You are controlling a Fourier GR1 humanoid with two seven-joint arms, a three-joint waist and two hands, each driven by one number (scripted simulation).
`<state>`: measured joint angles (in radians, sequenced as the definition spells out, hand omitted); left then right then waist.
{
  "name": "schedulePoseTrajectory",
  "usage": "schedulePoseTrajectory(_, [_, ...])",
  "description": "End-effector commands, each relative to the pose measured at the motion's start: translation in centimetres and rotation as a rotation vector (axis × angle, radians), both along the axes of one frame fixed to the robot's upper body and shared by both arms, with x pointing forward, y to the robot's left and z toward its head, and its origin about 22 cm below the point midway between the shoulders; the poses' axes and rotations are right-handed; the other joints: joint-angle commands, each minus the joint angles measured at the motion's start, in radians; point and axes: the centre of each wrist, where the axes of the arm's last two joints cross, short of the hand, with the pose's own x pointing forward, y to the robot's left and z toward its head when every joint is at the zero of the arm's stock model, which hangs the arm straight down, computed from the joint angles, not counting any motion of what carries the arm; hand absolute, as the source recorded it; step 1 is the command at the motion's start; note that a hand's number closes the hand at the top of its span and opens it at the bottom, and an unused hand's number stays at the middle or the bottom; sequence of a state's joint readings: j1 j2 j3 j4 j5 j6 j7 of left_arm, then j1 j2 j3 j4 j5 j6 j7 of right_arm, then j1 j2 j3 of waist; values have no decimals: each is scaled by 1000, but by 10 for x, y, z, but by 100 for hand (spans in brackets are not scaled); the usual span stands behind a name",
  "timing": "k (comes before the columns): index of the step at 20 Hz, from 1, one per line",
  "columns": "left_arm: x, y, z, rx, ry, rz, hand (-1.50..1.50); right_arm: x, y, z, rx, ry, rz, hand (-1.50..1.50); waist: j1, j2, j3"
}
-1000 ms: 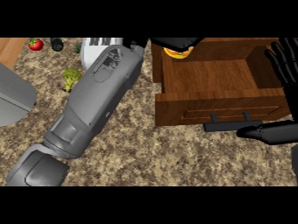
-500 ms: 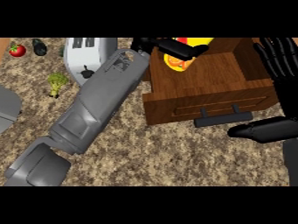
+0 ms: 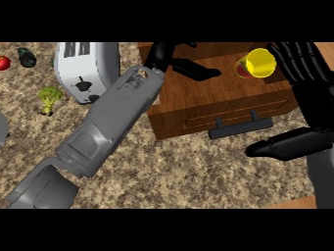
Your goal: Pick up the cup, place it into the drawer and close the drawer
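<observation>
Speckled granite counter, wooden drawer (image 3: pixel 198 105) standing open: the yellow cup (image 3: pixel 257 63) lies tipped at the drawer's far right corner, mouth facing the viewer, apparently free of either hand. The right hand (image 3: pixel 308 78), fingers straight, stands just beside it, nearer than the left hand (image 3: pixel 175 62), empty, fingers extended above the drawer.

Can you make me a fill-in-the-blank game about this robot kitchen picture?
1. The cup lying in the wooden drawer is mostly ____ in colour.
2. The broccoli sits just left of the white ____.
3. In the far left corner, a red ____ sits beside a dark avocado.
4. The left robot hand holds ____.

Missing words: yellow; toaster; tomato; nothing
</observation>
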<state>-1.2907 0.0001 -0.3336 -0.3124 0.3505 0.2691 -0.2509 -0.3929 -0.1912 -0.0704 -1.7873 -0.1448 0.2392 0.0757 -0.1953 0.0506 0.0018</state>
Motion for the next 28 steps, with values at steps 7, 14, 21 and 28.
schedulePoseTrajectory(7, [-3, -6, 15, -300, -97, -53, -150, 5, 31, -5, -48, 57, 435, 150, -4, 1, -1])
schedulePoseTrajectory(14, [-1, -4, 16, -389, -139, 29, -150, -7, 17, -18, -480, 220, 490, 150, 73, -26, -2])
schedulePoseTrajectory(21, [-2, 7, -4, -424, -105, 71, -150, -17, 25, -40, -750, 176, 264, -150, 143, -35, -1])
schedulePoseTrajectory(28, [-9, 17, -26, -492, -103, 50, -150, -1, 35, -134, -888, 301, 211, -150, 210, -38, 0])
